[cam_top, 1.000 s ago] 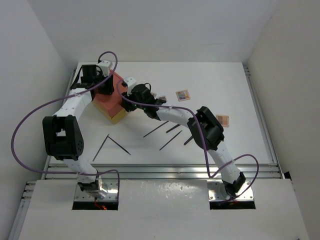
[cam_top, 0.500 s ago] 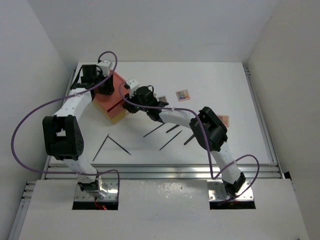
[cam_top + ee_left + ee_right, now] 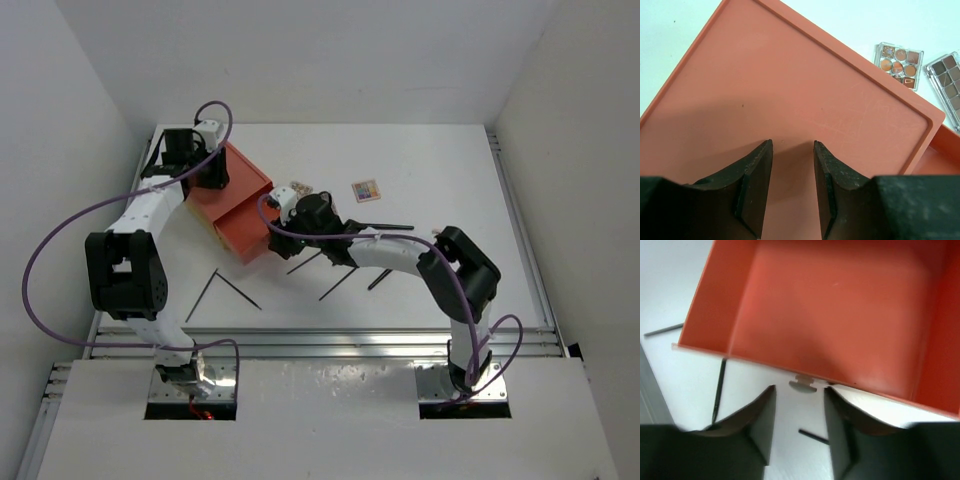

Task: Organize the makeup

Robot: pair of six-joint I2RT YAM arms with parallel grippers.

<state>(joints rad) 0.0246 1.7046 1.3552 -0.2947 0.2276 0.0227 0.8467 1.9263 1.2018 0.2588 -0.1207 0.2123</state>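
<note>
The box [image 3: 235, 200] is orange-red on top and yellow low on the side; its lid looks plain and faintly scuffed in the left wrist view. The drawer [image 3: 830, 305] is the same orange-red inside, with a pale grey knob [image 3: 802, 383]. The tabletop [image 3: 430, 160] is white. At the upper right of the left wrist view, the clear-cased amber palette [image 3: 900, 59] holds orange, tan and brown pans, and the brown palette [image 3: 947, 75] has rows of dull brown squares. Mid-frame in the top view, the mixed palette [image 3: 366, 189] shows small squares of several colours in a pinkish frame. The sticks [image 3: 340, 282] are black. The arms [image 3: 385, 250] are white with black joints, and the cables [image 3: 60, 240] are purple. The left fingers [image 3: 757, 185] and right fingers [image 3: 760, 425] are black.
</note>
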